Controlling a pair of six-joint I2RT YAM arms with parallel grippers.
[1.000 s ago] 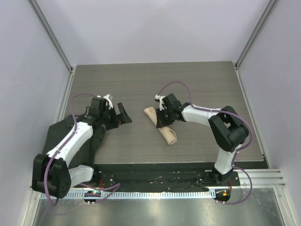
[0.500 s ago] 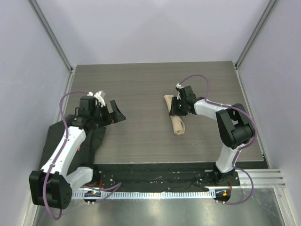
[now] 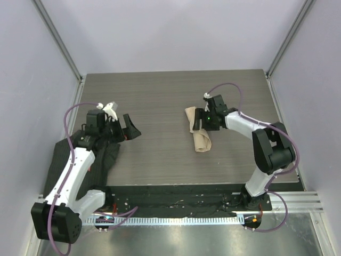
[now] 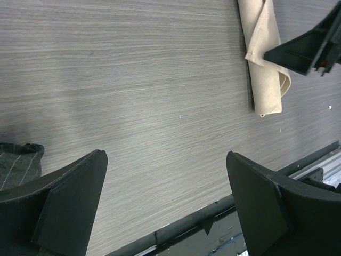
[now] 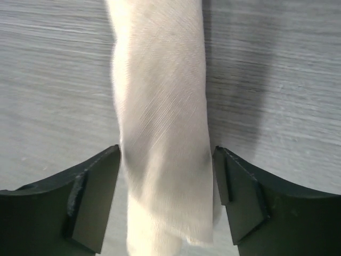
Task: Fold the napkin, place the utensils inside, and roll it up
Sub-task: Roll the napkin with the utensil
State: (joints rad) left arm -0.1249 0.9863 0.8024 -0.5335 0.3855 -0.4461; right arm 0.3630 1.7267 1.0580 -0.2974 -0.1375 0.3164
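The napkin [image 3: 198, 130] lies as a beige roll on the wooden table [image 3: 160, 101], right of centre, its length running near to far. My right gripper [image 3: 199, 122] stands open astride the roll's far half. In the right wrist view the napkin [image 5: 160, 106] fills the space between the fingertips, and the right gripper [image 5: 166, 160] is not squeezing it. My left gripper [image 3: 133, 128] hangs open and empty at the left, well away from the roll. The left wrist view shows the left gripper [image 4: 165, 157] over bare wood, with the napkin [image 4: 266, 58] at the upper right. The utensils are hidden.
A dark ribbed cloth [image 3: 104, 160] lies at the table's near left corner under the left arm; a corner of the dark cloth [image 4: 18, 160] shows in the left wrist view. A black strip [image 3: 176, 189] runs along the near edge. Walls enclose three sides.
The right gripper carried the roll to the right, turned it more near-to-far, and then opened its jaws around it. The left arm drew back to the left, still open.
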